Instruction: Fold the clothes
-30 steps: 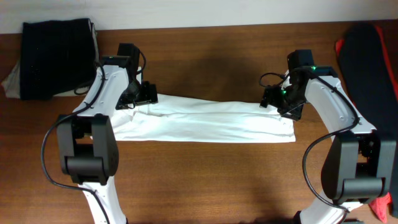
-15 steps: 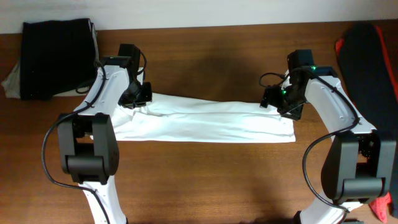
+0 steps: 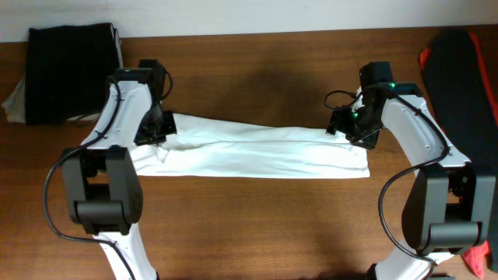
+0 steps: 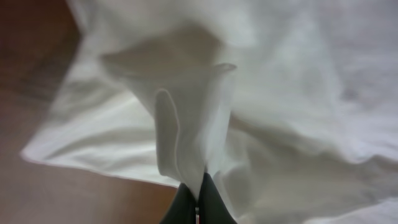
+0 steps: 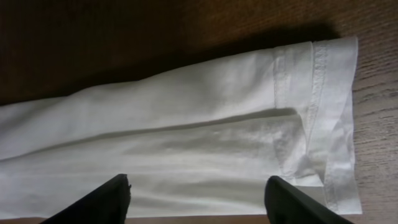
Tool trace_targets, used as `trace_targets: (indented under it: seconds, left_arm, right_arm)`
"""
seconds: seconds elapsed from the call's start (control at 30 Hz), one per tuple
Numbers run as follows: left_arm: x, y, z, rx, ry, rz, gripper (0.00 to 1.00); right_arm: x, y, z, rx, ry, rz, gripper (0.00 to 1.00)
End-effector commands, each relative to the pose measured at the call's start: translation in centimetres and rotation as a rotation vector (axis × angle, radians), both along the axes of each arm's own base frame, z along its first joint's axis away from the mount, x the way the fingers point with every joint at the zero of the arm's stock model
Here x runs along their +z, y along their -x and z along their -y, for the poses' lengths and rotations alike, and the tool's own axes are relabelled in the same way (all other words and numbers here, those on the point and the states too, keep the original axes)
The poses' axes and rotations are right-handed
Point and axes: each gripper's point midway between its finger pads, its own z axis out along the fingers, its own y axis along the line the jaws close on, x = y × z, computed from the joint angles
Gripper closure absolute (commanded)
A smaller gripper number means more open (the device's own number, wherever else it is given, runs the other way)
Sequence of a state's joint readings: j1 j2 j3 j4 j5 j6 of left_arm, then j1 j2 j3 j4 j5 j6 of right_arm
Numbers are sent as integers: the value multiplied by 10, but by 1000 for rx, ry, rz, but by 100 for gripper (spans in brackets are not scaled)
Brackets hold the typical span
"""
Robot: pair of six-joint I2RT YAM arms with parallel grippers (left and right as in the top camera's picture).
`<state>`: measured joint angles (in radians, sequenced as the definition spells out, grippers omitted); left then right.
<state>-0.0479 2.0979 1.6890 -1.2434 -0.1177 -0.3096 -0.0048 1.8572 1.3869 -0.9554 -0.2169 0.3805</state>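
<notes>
1. My left hand (image 3: 156,127) is pinched fully closed. In the left wrist view its dark fingers (image 4: 211,204) press together on a raised fold of the large, wrinkled white thin-cloth garment (image 3: 257,152), and the cloth bunches up just ahead of the fingertips.
2. My right hand (image 5: 199,196) is spread wide and holds nothing. The garment's stitched hem end lies flat beneath it, by the right one of the two fingers (image 5: 109,199). I cannot tell whether they touch the cloth.
3. The garment runs as a long band across the brown wooden counter (image 3: 257,233), from one hand to the other.
4. A black folded cloth (image 3: 70,70) lies beyond my left hand on its outer side, apart from the white garment.
</notes>
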Motion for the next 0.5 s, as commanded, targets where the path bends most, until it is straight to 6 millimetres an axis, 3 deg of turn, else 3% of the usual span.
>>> trace_targets:
  seconds: [0.0, 0.3, 0.47]
  left_arm:
    - [18, 8, -16, 50, -56, 2, 99]
    - [23, 43, -26, 52, -100, -142, 99]
    - [6, 65, -31, 54, -135, -216, 99]
  right_arm:
    - [-4, 8, -5, 17, -7, -5, 31]
    - [-18, 11, -19, 46, -13, 4, 31]
    - [-18, 9, -19, 45, -14, 12, 31]
